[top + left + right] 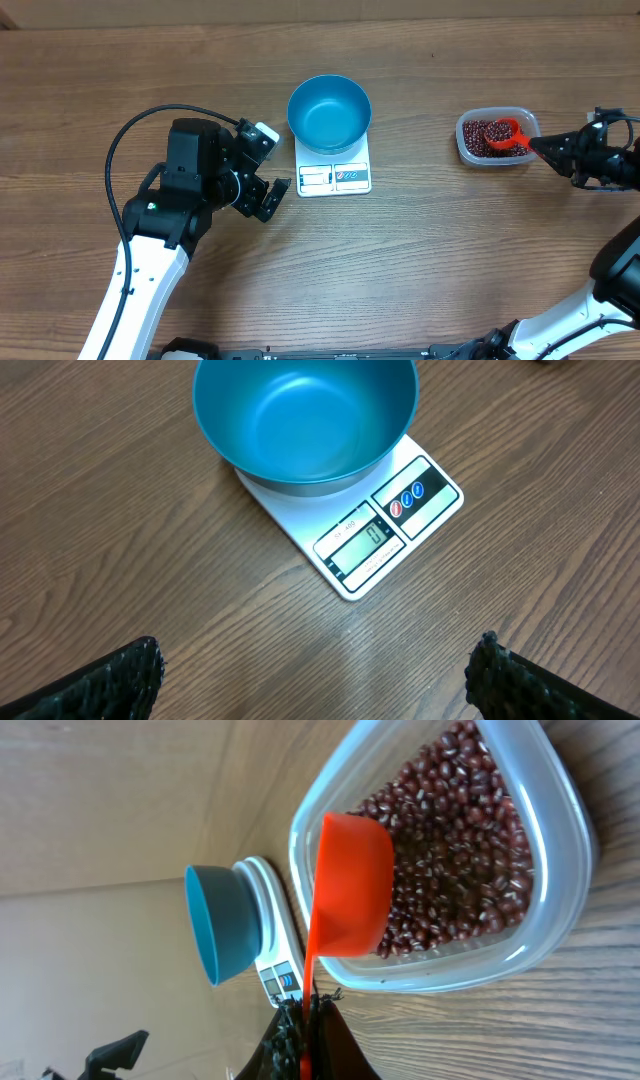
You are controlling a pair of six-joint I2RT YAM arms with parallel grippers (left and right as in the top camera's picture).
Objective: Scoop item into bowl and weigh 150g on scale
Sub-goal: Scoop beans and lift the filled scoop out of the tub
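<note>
Holding the scoop [352, 885], pinched in my right tool [305, 1025], among the beans [450, 840] in the tub [575, 870], I next needed a level carry to the empty bowl [329, 112] on the scale [335, 178], left tool [273, 166] wide.

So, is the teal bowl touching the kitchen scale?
Touching. The left wrist view shows the teal bowl sitting with its base directly on the white kitchen scale, with no gap between them.

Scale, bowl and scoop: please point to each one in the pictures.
scale [358, 545], left wrist view, on its display window.
bowl [329, 112], overhead view, on its bare inner bottom.
scoop [352, 885], right wrist view, on its orange cup.
</note>
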